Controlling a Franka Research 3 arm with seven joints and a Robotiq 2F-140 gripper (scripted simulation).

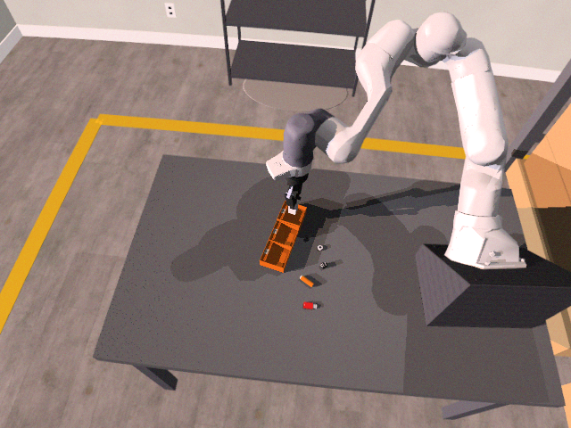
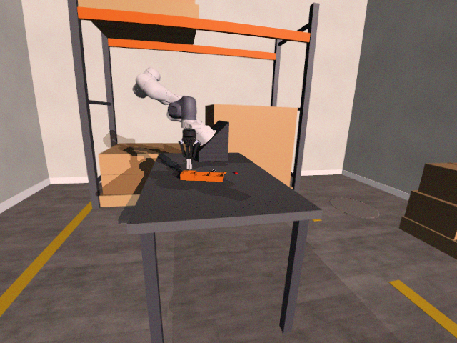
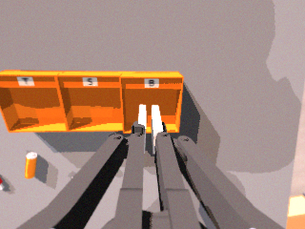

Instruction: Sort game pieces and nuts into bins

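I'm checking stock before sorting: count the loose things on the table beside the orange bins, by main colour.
Red: 1 (stick)
Orange: 1 (cylinder)
White: 1 (ring)
Dark: 2 (spotted cube, small piece in shadow)
Total: 5

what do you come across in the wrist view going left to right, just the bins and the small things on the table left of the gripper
red object → bin marked T → bin marked S → bin marked B; orange cylinder left out, it lies within the T bin's span

Red item (image 3: 1, 182) cut off, wrist view L edge; markings unreadable
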